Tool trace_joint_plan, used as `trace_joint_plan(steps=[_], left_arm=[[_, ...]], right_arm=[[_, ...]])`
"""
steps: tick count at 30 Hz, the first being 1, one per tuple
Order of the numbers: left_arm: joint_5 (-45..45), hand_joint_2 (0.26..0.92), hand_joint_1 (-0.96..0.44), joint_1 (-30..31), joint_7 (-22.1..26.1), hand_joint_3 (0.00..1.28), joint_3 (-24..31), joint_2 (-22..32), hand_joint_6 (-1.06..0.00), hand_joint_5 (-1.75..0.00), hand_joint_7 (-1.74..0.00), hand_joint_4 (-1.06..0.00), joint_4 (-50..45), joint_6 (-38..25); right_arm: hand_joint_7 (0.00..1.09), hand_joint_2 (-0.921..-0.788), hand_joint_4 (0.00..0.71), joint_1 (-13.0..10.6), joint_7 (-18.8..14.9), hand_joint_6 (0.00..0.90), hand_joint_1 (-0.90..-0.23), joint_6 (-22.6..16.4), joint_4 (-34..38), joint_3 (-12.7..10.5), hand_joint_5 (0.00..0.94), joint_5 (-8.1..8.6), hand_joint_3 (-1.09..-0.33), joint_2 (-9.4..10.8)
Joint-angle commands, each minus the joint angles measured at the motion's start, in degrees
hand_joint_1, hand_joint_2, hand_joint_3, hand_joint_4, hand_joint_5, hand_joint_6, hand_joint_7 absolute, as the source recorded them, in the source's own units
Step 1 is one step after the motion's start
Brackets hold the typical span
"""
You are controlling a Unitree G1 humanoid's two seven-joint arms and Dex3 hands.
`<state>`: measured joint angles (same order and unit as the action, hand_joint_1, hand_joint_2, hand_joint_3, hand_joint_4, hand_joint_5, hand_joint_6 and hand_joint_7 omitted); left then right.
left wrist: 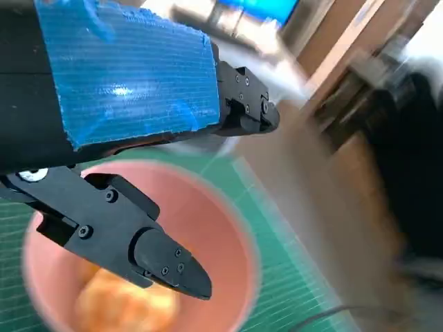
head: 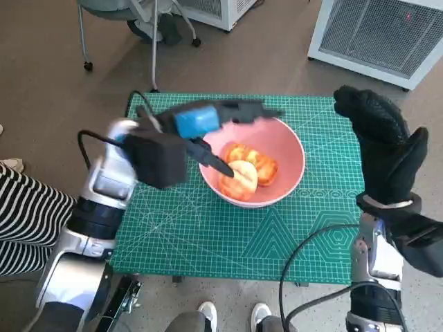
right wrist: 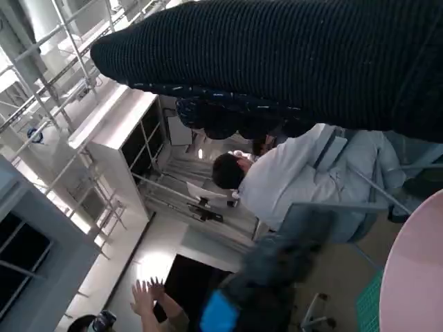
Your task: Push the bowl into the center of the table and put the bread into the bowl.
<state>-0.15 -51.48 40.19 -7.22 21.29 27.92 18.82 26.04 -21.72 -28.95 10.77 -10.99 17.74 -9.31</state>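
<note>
I am looking down at the green table (head: 208, 235). The pink bowl (head: 291, 149) is sitting near its middle, the bread (head: 248, 173) lying inside it. My left hand (head: 197, 124) is hovering over the bowl's rim, fingers (left wrist: 166, 259) spread apart, holding nothing. My right hand (head: 384, 149) is raised beside the table's edge, fingers extended upward, holding nothing.

Your robot's left hand (head: 197, 124) is black hard plastic with a patch of ribbed blue tape over its back, and its blunt fingers (left wrist: 166, 266) carry small round screws. The right hand (head: 384, 149) wears a black knitted glove. Both forearms are pale silver-grey with black bands, and thin black cables loop beside each arm.
</note>
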Motion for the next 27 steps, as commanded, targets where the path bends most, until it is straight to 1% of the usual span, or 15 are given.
trace_joint_plan(steps=[1,3,5,6,7,10,12,14,19,27], left_arm=[[-7.76,0.870,-0.60,2.22,-1.33,0.04,5.78,-3.78,-0.20,0.00,-0.02,-0.04,1.94,3.91],[-10.49,0.900,-0.65,2.83,-2.63,0.08,7.87,-5.77,-0.22,-0.01,-0.03,-0.06,1.86,4.84],[-12.70,0.912,-0.68,3.85,-4.97,0.14,9.69,-8.02,-0.23,-0.02,-0.03,-0.08,0.51,5.58],[-13.33,0.914,-0.68,4.51,-6.60,0.16,10.43,-9.24,-0.24,-0.02,-0.04,-0.08,-0.43,6.20],[-13.68,0.917,-0.70,4.96,-7.71,0.20,10.90,-10.09,-0.24,-0.03,-0.04,-0.10,-1.05,6.64],[-14.35,0.920,-0.71,6.75,-11.90,0.29,12.14,-13.17,-0.25,-0.03,-0.05,-0.11,-3.66,7.95],[-14.79,0.920,-0.71,7.78,-14.10,0.36,12.81,-14.91,-0.24,-0.03,-0.06,-0.11,-4.65,8.65],[-15.35,0.921,-0.72,8.65,-15.40,0.40,13.34,-16.22,-0.24,-0.03,-0.06,-0.11,-5.02,9.27],[-15.74,0.921,-0.72,10.00,-16.26,0.45,13.93,-17.46,-0.22,-0.03,-0.07,-0.11,-4.69,10.74],[-16.17,0.921,-0.75,11.41,-15.13,0.49,13.67,-16.89,-0.18,-0.02,-0.08,-0.10,-5.38,10.63]], right_arm=[[0.41,-0.921,0.162,0.67,0.93,0.063,-0.712,1.54,-0.98,0.13,0.004,-1.06,-0.695,-1.07],[0.41,-0.921,0.165,1.04,1.21,0.061,-0.711,1.82,-1.46,0.21,0.005,-1.35,-0.696,-1.33],[0.41,-0.921,0.168,1.61,1.49,0.063,-0.710,2.19,-1.78,0.34,0.007,-1.50,-0.698,-1.57],[0.41,-0.921,0.169,1.99,1.64,0.063,-0.710,2.40,-1.88,0.40,0.007,-1.54,-0.699,-1.68],[0.42,-0.921,0.171,2.23,1.73,0.067,-0.710,2.55,-1.93,0.44,0.008,-1.55,-0.701,-1.76],[0.42,-0.921,0.175,3.14,2.18,0.074,-0.711,3.08,-2.29,0.66,0.009,-1.69,-0.705,-1.80],[0.42,-0.921,0.177,3.72,2.53,0.080,-0.713,3.36,-2.55,0.88,0.009,-1.99,-0.707,-1.75],[0.42,-0.921,0.177,4.28,2.83,0.081,-0.712,3.58,-2.65,1.08,0.009,-2.31,-0.709,-1.72],[0.42,-0.921,0.175,5.57,3.20,0.084,-0.715,3.91,-2.03,1.31,0.006,-2.82,-0.709,-1.63],[0.41,-0.921,0.175,6.88,3.87,0.083,-0.730,4.55,-0.67,1.53,0.005,-3.23,-0.706,-1.42]])
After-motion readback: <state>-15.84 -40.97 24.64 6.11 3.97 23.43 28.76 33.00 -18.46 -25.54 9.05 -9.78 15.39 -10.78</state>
